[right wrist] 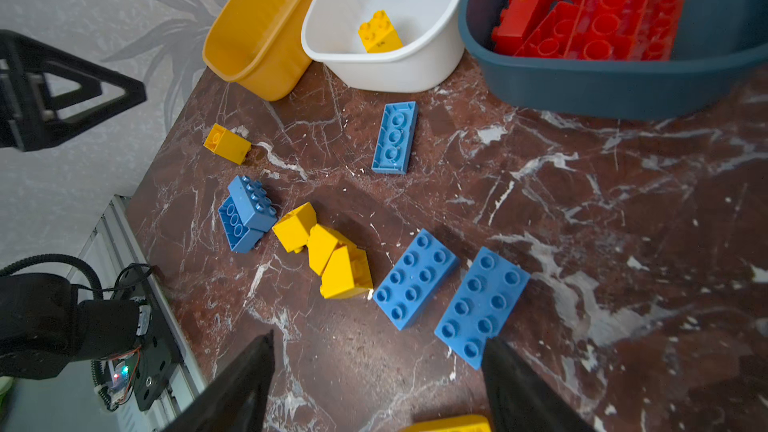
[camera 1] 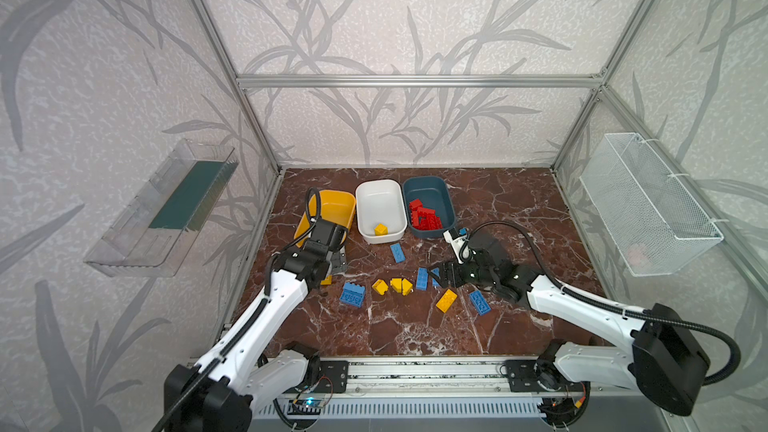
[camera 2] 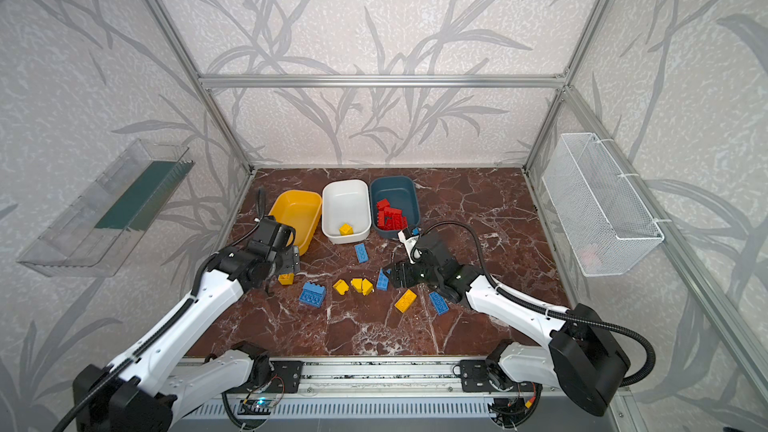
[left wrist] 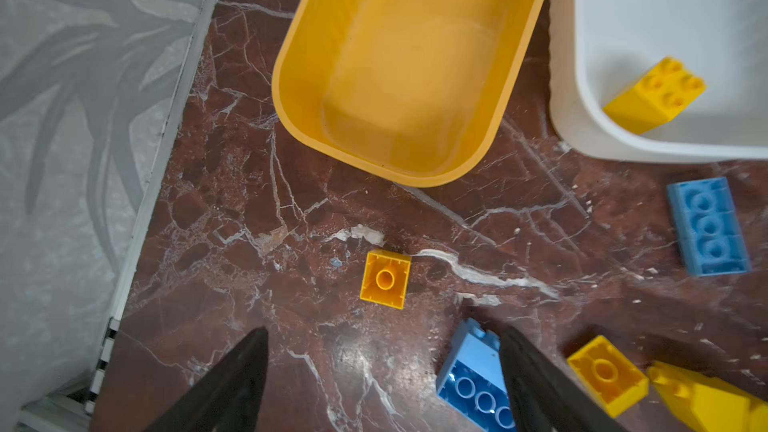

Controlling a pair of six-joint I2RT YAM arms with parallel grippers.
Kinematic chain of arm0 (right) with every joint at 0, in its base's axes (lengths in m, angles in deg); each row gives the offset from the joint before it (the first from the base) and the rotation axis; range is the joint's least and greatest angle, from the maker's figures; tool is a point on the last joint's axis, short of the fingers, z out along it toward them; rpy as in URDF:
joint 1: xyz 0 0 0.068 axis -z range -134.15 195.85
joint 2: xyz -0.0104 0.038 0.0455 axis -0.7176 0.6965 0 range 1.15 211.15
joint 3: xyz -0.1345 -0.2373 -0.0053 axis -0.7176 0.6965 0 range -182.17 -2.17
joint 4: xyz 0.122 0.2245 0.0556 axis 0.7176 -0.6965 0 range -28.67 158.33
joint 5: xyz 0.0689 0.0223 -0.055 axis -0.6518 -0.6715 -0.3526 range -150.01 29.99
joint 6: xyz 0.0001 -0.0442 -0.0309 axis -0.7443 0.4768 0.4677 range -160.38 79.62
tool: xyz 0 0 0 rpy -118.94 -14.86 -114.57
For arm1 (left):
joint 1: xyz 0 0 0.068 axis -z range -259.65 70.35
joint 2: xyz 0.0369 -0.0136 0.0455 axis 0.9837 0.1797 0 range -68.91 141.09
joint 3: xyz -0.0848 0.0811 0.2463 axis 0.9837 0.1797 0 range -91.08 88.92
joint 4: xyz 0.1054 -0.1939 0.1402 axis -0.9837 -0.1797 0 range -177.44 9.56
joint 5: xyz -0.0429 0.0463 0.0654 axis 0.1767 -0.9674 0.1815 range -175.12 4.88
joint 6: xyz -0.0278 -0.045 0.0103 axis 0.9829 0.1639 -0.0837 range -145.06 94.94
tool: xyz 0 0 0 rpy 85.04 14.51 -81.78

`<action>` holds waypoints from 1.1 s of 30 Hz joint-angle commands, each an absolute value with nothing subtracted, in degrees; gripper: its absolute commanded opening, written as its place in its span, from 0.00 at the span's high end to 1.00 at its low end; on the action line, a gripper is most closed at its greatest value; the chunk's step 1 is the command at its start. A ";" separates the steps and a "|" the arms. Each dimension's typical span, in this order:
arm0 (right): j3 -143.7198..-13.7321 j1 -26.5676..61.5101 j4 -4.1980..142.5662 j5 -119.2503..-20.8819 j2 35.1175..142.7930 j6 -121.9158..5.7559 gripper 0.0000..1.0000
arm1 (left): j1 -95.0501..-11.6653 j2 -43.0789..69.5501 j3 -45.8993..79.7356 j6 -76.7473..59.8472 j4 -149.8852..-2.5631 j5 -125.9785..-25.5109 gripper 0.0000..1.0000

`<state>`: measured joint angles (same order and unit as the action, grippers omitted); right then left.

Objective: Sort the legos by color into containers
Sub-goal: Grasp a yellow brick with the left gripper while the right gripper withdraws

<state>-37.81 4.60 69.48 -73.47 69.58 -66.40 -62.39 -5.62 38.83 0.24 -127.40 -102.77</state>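
Three containers stand in a row at the back: yellow (camera 1: 337,204), white (camera 1: 380,201) and dark teal (camera 1: 430,195). Several red legos (camera 1: 423,214) lie in the teal one, and one yellow lego (camera 1: 380,229) in the white one. The yellow one holds nothing. My left gripper (left wrist: 383,330) hangs open over bare table, just short of a small yellow lego (left wrist: 385,279), with a blue lego (left wrist: 473,376) beside one finger. My right gripper (right wrist: 379,336) is open and holds nothing; two blue legos (right wrist: 415,279) (right wrist: 482,305) lie just ahead of it.
More loose legos lie mid-table: yellow wedges (camera 1: 399,285), a flat yellow brick (camera 1: 446,300), blue bricks (camera 1: 397,252) (camera 1: 479,302) (camera 1: 352,294). A clear tray (camera 1: 162,209) hangs on the left wall and a wire basket (camera 1: 648,201) on the right.
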 commanded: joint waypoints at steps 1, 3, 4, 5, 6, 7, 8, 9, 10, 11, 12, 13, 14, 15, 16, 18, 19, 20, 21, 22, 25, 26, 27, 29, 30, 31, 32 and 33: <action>-34.91 4.76 74.20 -73.13 64.62 -67.54 0.21 | -64.60 -1.35 38.37 -1.10 -127.42 -97.41 0.17; -33.02 4.81 74.92 -73.69 62.32 -67.46 0.21 | -65.99 1.07 38.21 -1.88 -127.21 -96.42 0.17; -32.12 4.81 75.30 -73.79 61.53 -67.45 0.21 | -66.63 2.00 38.06 -2.34 -127.06 -95.84 0.16; -31.23 4.90 75.69 -73.65 60.67 -67.45 0.20 | -67.30 3.04 37.99 -2.79 -126.95 -95.42 0.16; -30.43 4.88 76.18 -73.55 60.24 -67.54 0.20 | -67.89 4.22 37.85 -3.27 -126.97 -95.19 0.16; -29.86 4.90 76.65 -73.47 59.98 -67.77 0.20 | -68.48 5.28 37.58 -3.78 -126.99 -94.80 0.15; -29.40 4.97 77.35 -73.45 59.92 -68.17 0.20 | -69.10 6.51 37.30 -4.30 -127.24 -94.48 0.15; -29.23 4.98 77.88 -73.78 59.99 -68.41 0.20 | -69.64 7.81 36.69 -4.70 -127.68 -93.83 0.14; -29.28 5.00 78.02 -74.08 60.08 -68.34 0.20 | -70.09 9.32 36.16 -4.97 -128.16 -93.26 0.14; -29.47 5.05 77.96 -74.03 60.21 -68.09 0.20 | -70.39 11.12 35.12 -5.02 -129.34 -92.61 0.14; -29.51 5.05 77.68 -73.78 60.28 -67.98 0.20 | -70.51 13.17 34.16 -5.09 -130.05 -92.17 0.14; -29.44 5.16 77.62 -73.64 60.30 -67.98 0.20 | -70.58 14.57 33.69 -5.31 -130.19 -91.82 0.15; -29.28 5.33 77.64 -73.72 60.23 -68.14 0.20 | -70.59 16.25 33.35 -5.30 -130.20 -91.33 0.16; -29.18 5.42 77.89 -73.89 60.22 -68.37 0.20 | -70.68 17.77 32.74 -5.29 -130.29 -90.86 0.18; -29.15 5.47 78.00 -74.06 60.14 -68.42 0.20 | -70.68 18.85 32.27 -5.28 -130.36 -90.58 0.19; -28.93 5.47 78.29 -74.17 60.00 -68.59 0.20 | -71.14 20.55 31.60 -5.27 -130.12 -90.40 0.22; -28.97 5.49 78.22 -74.10 59.95 -68.59 0.20 | -71.42 20.97 31.29 -5.22 -130.02 -90.35 0.23; -28.96 5.45 78.20 -74.00 59.91 -68.59 0.20 | -71.77 21.36 31.18 -5.12 -129.68 -90.22 0.25; -28.98 5.51 78.18 -73.93 59.87 -68.59 0.20 | -72.06 21.73 31.17 -5.11 -129.35 -89.58 0.26; -28.96 5.56 78.05 -73.82 59.80 -68.59 0.20 | -72.17 22.21 31.10 -5.11 -129.23 -89.15 0.27; -28.89 5.51 77.92 -73.65 59.60 -68.57 0.20 | -72.69 24.42 30.43 -5.02 -129.78 -88.72 0.32; -28.85 5.58 77.88 -73.64 59.52 -68.51 0.20 | -73.08 24.79 30.38 -5.02 -129.84 -88.59 0.33; -28.89 5.55 77.75 -73.53 59.35 -68.42 0.20 | -73.29 24.89 30.38 -4.94 -129.70 -88.50 0.35; -28.89 5.61 77.45 -73.05 58.89 -68.30 0.20 | -73.45 24.65 30.77 -4.84 -129.14 -87.99 0.39; -28.89 5.67 77.24 -72.79 58.69 -68.20 0.20 | -73.41 24.64 30.90 -4.78 -128.95 -87.61 0.41; -28.81 5.61 77.01 -72.55 58.49 -68.15 0.20 | -73.45 24.72 30.98 -4.75 -128.88 -87.37 0.43; -28.76 5.60 77.02 -72.34 58.23 -68.07 0.20 | -73.42 24.86 30.95 -4.67 -128.88 -87.18 0.46; -28.72 5.61 76.96 -72.23 58.13 -67.98 0.20 | -73.47 25.03 30.99 -4.60 -128.87 -87.08 0.47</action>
